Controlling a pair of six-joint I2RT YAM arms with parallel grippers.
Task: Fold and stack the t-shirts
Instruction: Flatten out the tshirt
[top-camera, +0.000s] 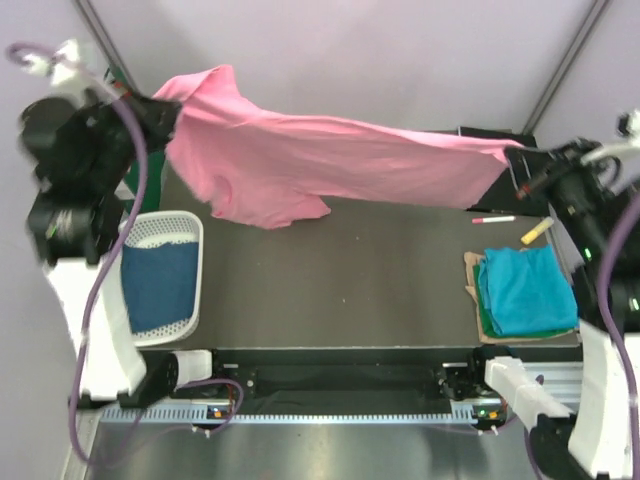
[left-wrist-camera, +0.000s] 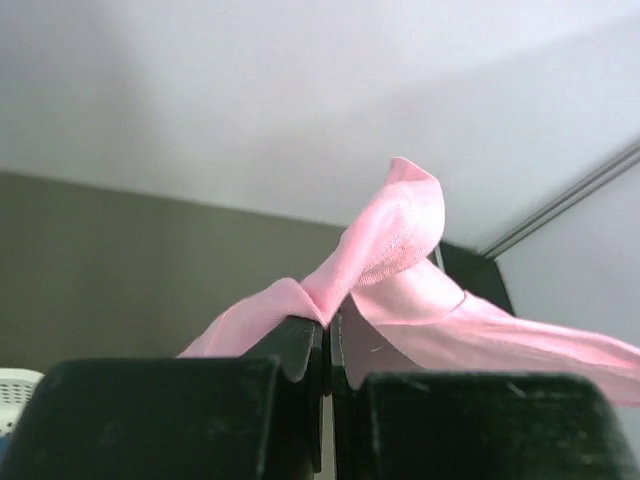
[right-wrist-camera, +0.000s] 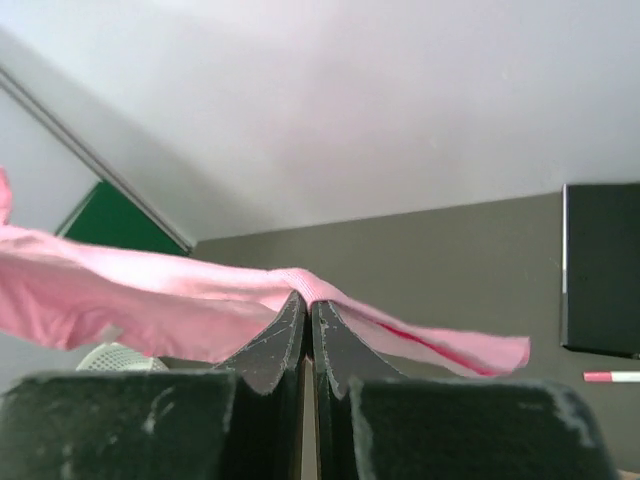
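The bright pink t-shirt (top-camera: 300, 155) hangs stretched in the air across the back of the table, held at both ends. My left gripper (top-camera: 172, 112) is shut on its left end at the far left; in the left wrist view the cloth (left-wrist-camera: 400, 250) bunches above the closed gripper (left-wrist-camera: 328, 322). My right gripper (top-camera: 520, 160) is shut on its right end; the right wrist view shows the cloth (right-wrist-camera: 150, 295) pinched at the gripper (right-wrist-camera: 308, 305). The teal t-shirt (top-camera: 525, 290) lies folded at the right front. The dark blue t-shirt (top-camera: 158, 285) lies in the basket.
A white lattice basket (top-camera: 165, 232) stands at the left front. A green binder corner (right-wrist-camera: 120, 225) shows behind the left arm. A pink pen (top-camera: 493, 218) and a yellow marker (top-camera: 536, 233) lie at the right back. Brown card (top-camera: 470, 275) lies under the teal shirt. A black box (top-camera: 490, 135) sits at the far right back.
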